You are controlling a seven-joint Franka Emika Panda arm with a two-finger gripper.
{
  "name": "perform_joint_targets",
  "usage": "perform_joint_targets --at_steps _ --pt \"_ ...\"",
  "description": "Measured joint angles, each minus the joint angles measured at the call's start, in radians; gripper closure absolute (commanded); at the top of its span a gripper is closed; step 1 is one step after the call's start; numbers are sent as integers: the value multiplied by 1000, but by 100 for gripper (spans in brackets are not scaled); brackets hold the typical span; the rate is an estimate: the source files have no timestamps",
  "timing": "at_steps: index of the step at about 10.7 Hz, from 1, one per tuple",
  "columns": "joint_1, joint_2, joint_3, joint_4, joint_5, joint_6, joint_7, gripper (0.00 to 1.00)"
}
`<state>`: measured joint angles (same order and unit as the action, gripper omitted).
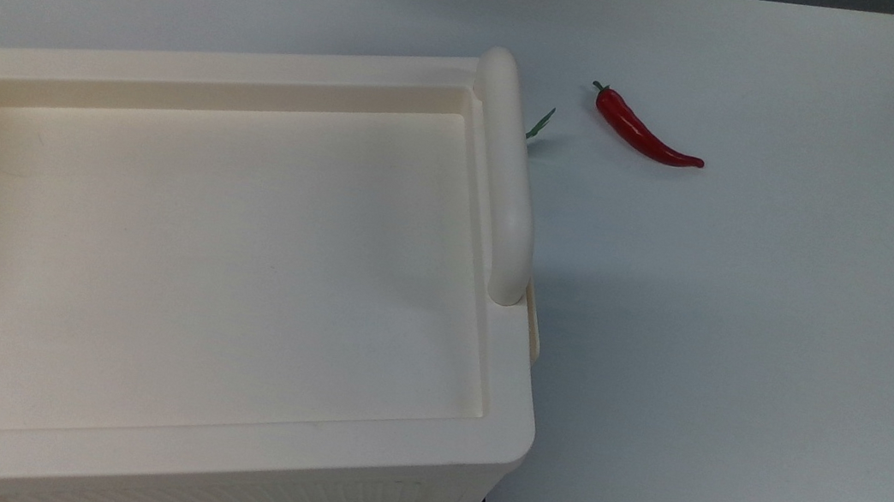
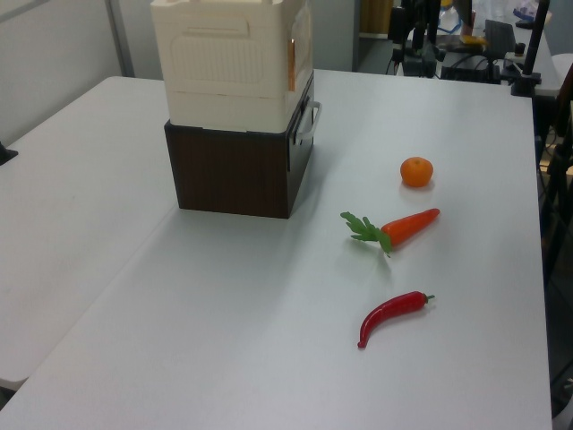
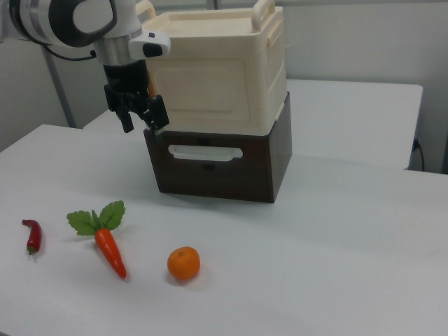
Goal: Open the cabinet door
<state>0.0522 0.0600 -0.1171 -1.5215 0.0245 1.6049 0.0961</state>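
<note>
The cream cabinet [image 3: 217,70] stands on a dark brown box [image 3: 231,171]. Its cabinet door [image 3: 210,87] is the framed cream panel on the front face and lies flat against the cabinet. From above, a thin edge on the cabinet's side shows just below the rounded bar handle [image 1: 508,181], beside the recessed top [image 1: 213,255]. My gripper [image 3: 143,120] hangs open, fingers pointing down, in front of the cabinet's left front corner in the right view. I cannot tell whether it touches the door. In the left view the cabinet [image 2: 233,63] sits at the back.
On the white table lie a red chili [image 3: 32,236] [image 1: 644,130], a carrot with green leaves [image 3: 108,248] [image 2: 403,227] and an orange [image 3: 183,263] [image 2: 416,171]. The brown box has a pale drawer handle [image 3: 206,152]. Wide table space lies in front of the cabinet.
</note>
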Motion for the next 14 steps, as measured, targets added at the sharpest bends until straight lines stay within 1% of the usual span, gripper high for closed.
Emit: perform_joint_targets --at_steps 1,2,3,5,6,8,9,11,13,14 --pt "0 0 -1 0 0 8 -8 34" --pt "0 0 -2 -1 0 14 -42 23" --pt "0 0 -3 -2 0 15 -74 18" --pt "0 0 -4 -6 4 20 -112 18" --pt "2 1 -4 -9 27 50 -150 18" --pt "7 1 -4 -9 91 157 -228 18" --pt "16 1 -3 -10 101 226 -255 18" --pt "58 12 -2 -15 104 373 -278 19" --pt "108 48 -2 -21 104 530 -278 32" --pt "128 73 -1 -23 104 602 -278 40"
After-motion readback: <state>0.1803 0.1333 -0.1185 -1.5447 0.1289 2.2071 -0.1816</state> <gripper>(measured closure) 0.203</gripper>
